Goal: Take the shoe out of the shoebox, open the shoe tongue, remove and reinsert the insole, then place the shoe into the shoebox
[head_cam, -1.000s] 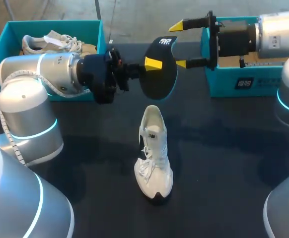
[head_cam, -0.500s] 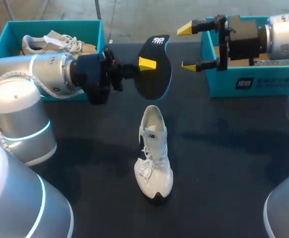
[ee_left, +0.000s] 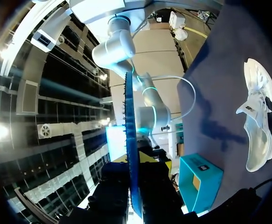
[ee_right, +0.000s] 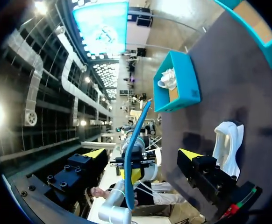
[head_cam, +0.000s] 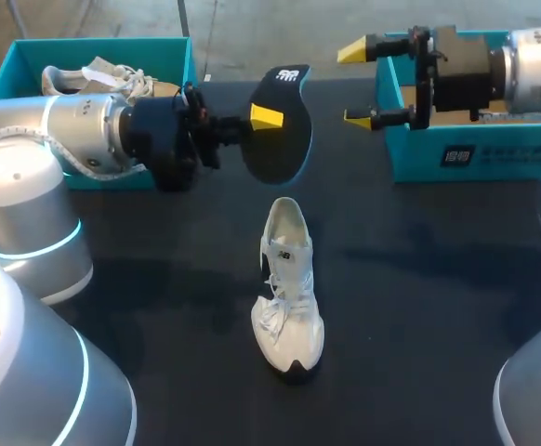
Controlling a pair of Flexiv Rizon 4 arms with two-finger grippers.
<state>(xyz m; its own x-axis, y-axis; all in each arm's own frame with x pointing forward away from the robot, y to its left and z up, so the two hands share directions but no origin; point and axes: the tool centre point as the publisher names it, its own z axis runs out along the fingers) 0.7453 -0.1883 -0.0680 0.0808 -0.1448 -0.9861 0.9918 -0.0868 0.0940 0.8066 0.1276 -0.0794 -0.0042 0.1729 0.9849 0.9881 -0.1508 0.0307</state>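
Insole (head_cam: 284, 153) is out of the shoe and up in the air; left gripper (head_cam: 263, 117) has it pinched, jaws narrow and clamped on it from both sides. It hangs on edge above the table (head_cam: 438, 307), just past the heel of the shoe (head_cam: 287, 288); likely parked there so it can be turned and fed back through the collar. Removal looks done, reinsert not yet.

Shoe stands on its sole mid-table, toe toward the robot, mouth up, apart from both grippers. Right gripper (head_cam: 363, 84) sits by the right shoebox (head_cam: 456, 153), tips pointing at the insole, jaws spread wide, nothing in them; my guess is it waits to steady the shoe or take the insole's free end. That box shows a bare floor, so it's probably the shoe's home; left shoebox (head_cam: 94, 51) holds a beige shoe (head_cam: 98, 79).

Head view gives the layout and the insole's broad dark face. Left wrist view shows the insole only as a thin blue-edged line running straight out between its fingers, so the grip looks centred; the shoe lies well off to one side there. Right wrist view looks out between its two far-apart yellow tips at the insole's edge, well ahead and not touching; it shows the two arms facing each other.
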